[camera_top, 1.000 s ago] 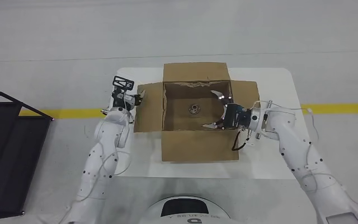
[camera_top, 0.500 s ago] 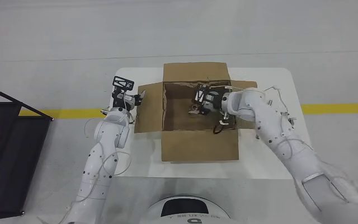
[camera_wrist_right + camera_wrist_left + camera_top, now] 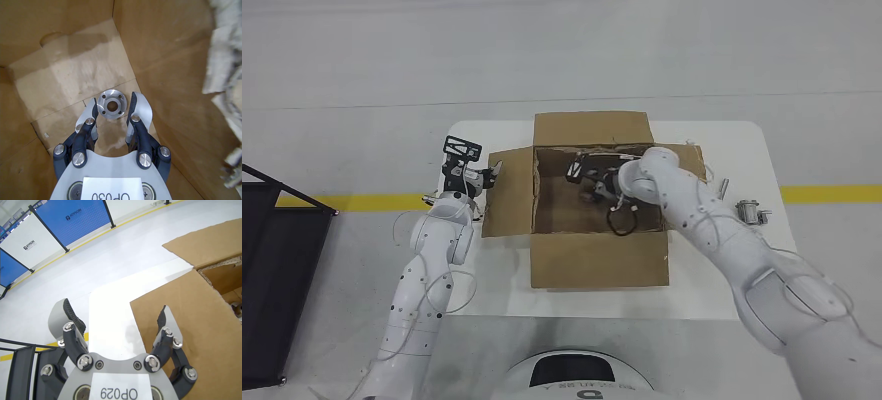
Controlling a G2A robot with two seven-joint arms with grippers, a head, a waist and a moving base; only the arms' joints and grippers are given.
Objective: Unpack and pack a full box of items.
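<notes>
The right gripper (image 3: 114, 97) is hanging inside the box (image 3: 592, 262), fingers (image 3: 141, 108) parted around the flange (image 3: 112, 106) lying on its floor, not gripping. The left gripper (image 3: 115, 304) is hovering wide open, empty, outside.

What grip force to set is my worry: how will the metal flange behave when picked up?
Probably rigid and heavy for its size: the flange looks solid machined metal. Its polished face may slip. Lying flat, it shouldn't roll.

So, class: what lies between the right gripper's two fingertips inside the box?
A round metal flange on the box floor, framed by the open right gripper in the right wrist view.
</notes>
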